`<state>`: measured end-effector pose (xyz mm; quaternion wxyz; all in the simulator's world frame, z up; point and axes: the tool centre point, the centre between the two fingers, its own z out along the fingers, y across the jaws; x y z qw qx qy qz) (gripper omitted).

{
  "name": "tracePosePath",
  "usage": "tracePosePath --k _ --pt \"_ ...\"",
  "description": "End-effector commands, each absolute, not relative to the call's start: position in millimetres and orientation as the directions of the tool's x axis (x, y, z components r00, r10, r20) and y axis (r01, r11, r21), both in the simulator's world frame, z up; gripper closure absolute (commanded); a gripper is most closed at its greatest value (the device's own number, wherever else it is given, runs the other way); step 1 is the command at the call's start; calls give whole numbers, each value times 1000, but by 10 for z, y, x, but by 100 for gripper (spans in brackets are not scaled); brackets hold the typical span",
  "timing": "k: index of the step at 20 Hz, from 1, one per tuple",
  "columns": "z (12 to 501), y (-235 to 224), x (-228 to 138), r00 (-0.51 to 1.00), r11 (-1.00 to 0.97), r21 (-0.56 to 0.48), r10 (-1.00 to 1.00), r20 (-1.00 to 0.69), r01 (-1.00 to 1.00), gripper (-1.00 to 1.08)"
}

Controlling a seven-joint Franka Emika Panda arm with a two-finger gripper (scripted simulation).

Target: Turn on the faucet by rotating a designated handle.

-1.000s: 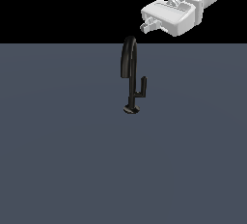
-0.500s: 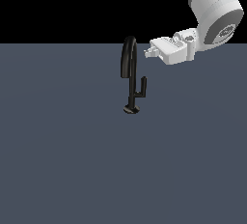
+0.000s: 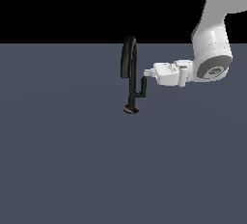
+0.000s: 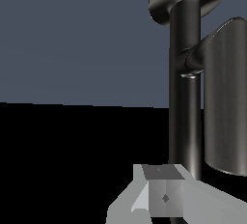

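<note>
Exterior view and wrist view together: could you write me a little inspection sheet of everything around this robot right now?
Surface: flat grey-blue floor, bare apart from the faucet.
Job's things: faucet upright on its round base; handle branches toward the exterior view's right.
Clutter: nothing seen.
Grippers: gripper points sideways at the handle's top, close beside it; contact and opening cannot be told.
Cables: nothing seen.
Surroundings: plain black background.

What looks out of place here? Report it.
Nothing stands out. The faucet stands upright on its base, its handle intact, with the gripper level just beside the handle on the exterior view's right. No spill or damage shows.
</note>
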<state>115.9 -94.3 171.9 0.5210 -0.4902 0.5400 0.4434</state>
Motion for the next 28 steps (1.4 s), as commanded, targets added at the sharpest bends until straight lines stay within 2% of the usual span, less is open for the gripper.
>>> tracePosePath --k 1,13,28 --pt "1590 -939 1188 -5 161 -1 -35 -999 -987 108" --pt "1414 -921 1210 -39 200 40 7 -999 -979 108" --pt "1531 -855 906 -39 201 39 8 -999 -979 108"
